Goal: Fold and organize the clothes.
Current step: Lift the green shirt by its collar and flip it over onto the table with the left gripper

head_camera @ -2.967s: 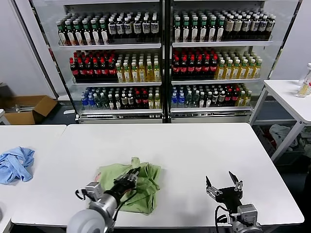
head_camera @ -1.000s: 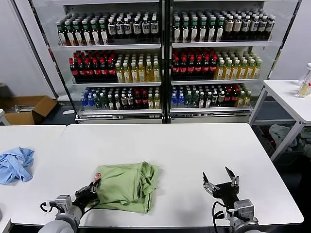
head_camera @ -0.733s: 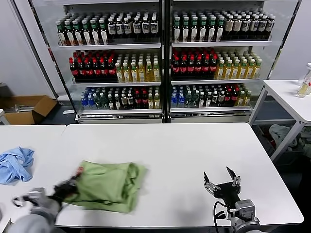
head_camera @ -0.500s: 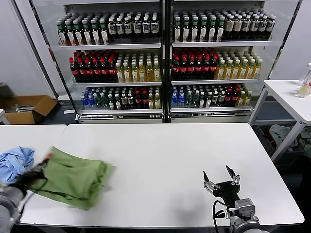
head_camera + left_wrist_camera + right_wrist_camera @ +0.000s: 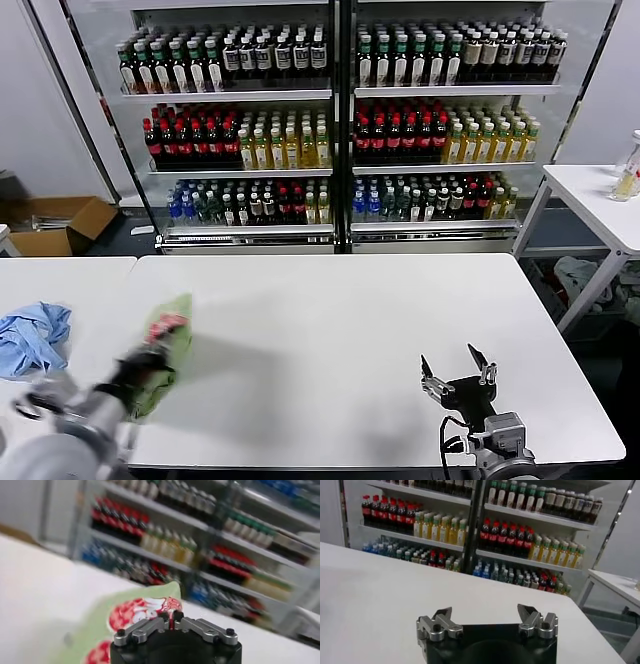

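While left hand (image 5: 150, 358) pinches shirt (image 5: 170, 335) (lifted), right hand (image 5: 458, 372) gapes.

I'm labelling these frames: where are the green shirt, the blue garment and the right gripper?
green shirt (image 5: 168, 345), head view, bunched cloth.
blue garment (image 5: 32, 338), head view, middle of heap.
right gripper (image 5: 459, 366), head view, between open fingertips.
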Controlling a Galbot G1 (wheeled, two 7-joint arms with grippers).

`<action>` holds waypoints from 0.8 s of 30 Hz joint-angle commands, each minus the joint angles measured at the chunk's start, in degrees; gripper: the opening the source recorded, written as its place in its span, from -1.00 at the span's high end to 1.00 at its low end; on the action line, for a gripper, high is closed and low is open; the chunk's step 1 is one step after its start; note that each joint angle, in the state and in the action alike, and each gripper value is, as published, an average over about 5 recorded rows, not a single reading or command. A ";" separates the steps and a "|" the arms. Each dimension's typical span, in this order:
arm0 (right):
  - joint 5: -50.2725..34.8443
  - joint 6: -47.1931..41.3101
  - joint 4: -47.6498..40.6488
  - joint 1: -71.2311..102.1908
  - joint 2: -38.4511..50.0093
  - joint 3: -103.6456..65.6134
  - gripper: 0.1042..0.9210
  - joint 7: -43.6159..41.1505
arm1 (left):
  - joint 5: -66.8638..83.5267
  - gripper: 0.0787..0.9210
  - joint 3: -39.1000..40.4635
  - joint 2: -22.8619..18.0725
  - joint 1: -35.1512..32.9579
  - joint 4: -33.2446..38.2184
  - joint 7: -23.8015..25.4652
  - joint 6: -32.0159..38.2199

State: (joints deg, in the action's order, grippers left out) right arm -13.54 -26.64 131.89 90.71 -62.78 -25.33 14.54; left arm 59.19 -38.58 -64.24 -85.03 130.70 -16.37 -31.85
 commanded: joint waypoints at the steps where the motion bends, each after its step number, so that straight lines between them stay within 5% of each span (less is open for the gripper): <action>1: 0.63 -0.07 0.26 1.00 -0.75 -0.30 -0.76 0.02 | -13.33 0.95 28.10 -14.30 3.72 -0.87 -0.44 6.65; 17: 1.88 -0.11 2.07 3.22 -1.55 -2.43 -0.76 0.02 | -15.54 0.92 30.02 -19.50 16.02 -12.13 -2.92 12.28; 24: 1.09 -0.46 0.49 0.23 -0.74 -1.29 -0.76 -0.08 | -21.55 0.50 29.21 -14.53 9.06 -3.87 5.39 12.10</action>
State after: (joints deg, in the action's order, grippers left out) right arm -12.02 -26.92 133.48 92.83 -63.86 -26.93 14.50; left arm 44.51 -10.91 -80.77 -73.41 121.92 -17.76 -21.43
